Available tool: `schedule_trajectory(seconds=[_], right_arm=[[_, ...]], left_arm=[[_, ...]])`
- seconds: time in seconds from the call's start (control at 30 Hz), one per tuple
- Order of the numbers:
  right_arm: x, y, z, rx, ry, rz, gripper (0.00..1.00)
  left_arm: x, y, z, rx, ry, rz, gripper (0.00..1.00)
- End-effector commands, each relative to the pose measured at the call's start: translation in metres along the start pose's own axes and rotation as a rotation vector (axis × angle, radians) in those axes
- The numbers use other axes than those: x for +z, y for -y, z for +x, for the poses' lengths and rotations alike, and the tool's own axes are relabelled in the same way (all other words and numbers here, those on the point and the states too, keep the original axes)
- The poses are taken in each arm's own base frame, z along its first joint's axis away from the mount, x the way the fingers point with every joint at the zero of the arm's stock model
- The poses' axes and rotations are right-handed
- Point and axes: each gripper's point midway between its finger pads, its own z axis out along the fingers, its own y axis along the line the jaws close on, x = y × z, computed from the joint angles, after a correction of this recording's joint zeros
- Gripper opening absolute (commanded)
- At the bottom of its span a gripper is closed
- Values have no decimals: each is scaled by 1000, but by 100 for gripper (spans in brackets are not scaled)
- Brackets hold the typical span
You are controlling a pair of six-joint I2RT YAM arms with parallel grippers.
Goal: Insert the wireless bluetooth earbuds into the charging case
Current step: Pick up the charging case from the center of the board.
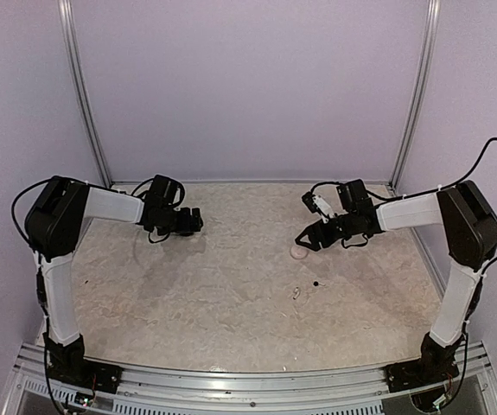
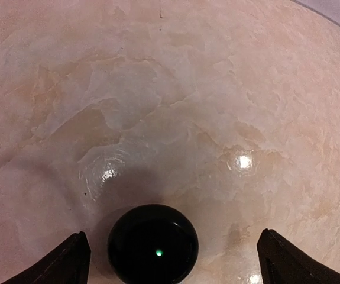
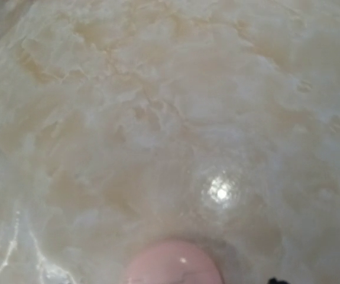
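Observation:
A glossy black round puck [image 2: 152, 244] with a green light lies on the table between the spread fingers [image 2: 69, 260] of my left gripper [image 2: 172, 263], which is open around it without touching. In the top view the left gripper [image 1: 189, 221] sits at the back left. A pink round puck [image 1: 300, 252] lies just under my right gripper [image 1: 307, 237], which looks open and empty. The pink puck shows at the middle of the bottom edge of the right wrist view [image 3: 174, 265]. A tiny black earbud [image 1: 316, 283] and a pale earbud [image 1: 296, 292] lie loose near the table's middle, nearer than the right gripper.
The marble-patterned table [image 1: 231, 285] has a metal rail along its near edge [image 1: 248, 373]. Walls and upright metal posts [image 1: 84, 95] close off the back and sides.

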Motion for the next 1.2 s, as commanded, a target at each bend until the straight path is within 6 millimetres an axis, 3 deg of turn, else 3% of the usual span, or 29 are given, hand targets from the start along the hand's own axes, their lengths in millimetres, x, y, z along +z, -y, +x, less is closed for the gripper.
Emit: schedule_trajectory(seconds=[0.0, 0.23, 0.4, 0.8, 1.03, 1.17], right_arm=[[9, 1, 12, -46, -77, -29, 70], [25, 2, 23, -78, -170, -30, 68], [33, 0, 30, -87, -206, -37, 66], [50, -3, 41, -144, -305, -2, 57], [49, -2, 47, -130, -344, 32, 55], [45, -3, 51, -131, -349, 41, 58]], left_arm=[[-39, 21, -33, 37, 103, 7, 99], [-93, 48, -68, 103, 309, -1, 99], [-134, 53, -88, 100, 448, -31, 99], [-223, 72, -103, 71, 662, 154, 99], [-252, 65, -105, 44, 736, 165, 99], [-252, 68, -104, 55, 712, 171, 99]])
